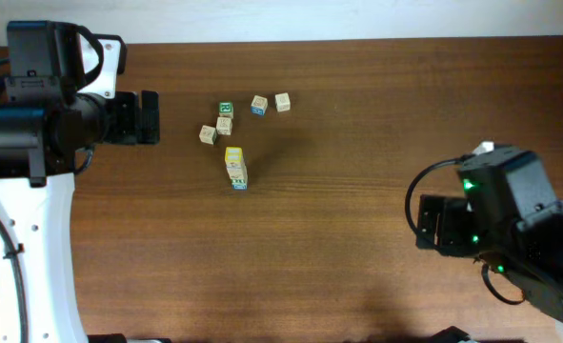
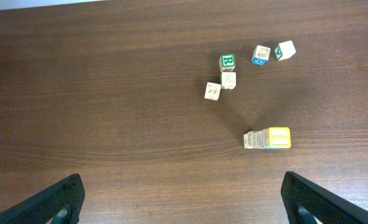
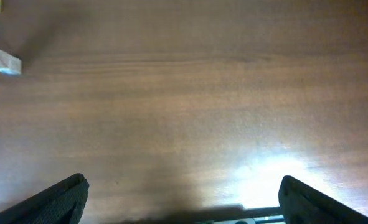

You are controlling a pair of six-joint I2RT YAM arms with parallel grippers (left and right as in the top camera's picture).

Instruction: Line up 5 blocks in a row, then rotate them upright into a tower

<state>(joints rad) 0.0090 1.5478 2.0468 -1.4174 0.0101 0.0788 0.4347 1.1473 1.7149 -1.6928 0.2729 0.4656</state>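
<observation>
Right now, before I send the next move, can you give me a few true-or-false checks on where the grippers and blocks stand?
1. The left gripper and the right gripper are both open and hold nothing. True.
2. The left gripper touches the green R block. False: it is well clear of every block.
3. The yellow-faced block sits apart from the green R block. True.
4. The right gripper is directly above the blocks. False: it faces bare table, with blocks only at the far left edge of its view.
</observation>
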